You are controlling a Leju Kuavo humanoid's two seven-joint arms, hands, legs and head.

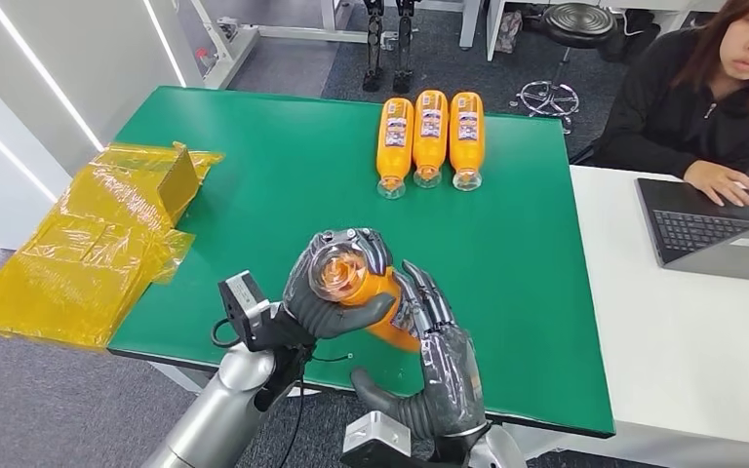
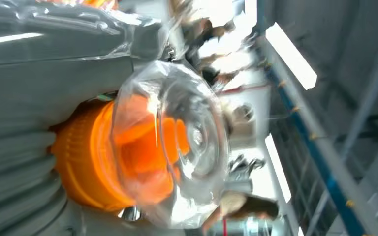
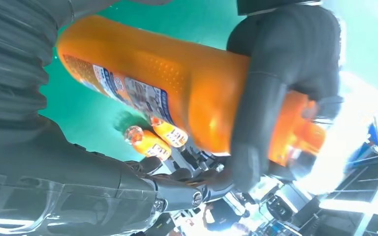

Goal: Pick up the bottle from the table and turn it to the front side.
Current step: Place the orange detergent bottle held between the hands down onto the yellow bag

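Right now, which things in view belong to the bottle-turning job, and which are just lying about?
Job:
- held bottle, off the table
- left hand, gripping its top end
- right hand, open beside it
- green table

Lying about:
- three bottles in a row at the far side
- yellow wrap over the table's left edge
- laptop, a person's hand on it

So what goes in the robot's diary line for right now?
left hand: grips bottle near cap | right hand: open beside bottle | bottle: lifted off green table

Bottle (image 3: 177,83) label print too blurred
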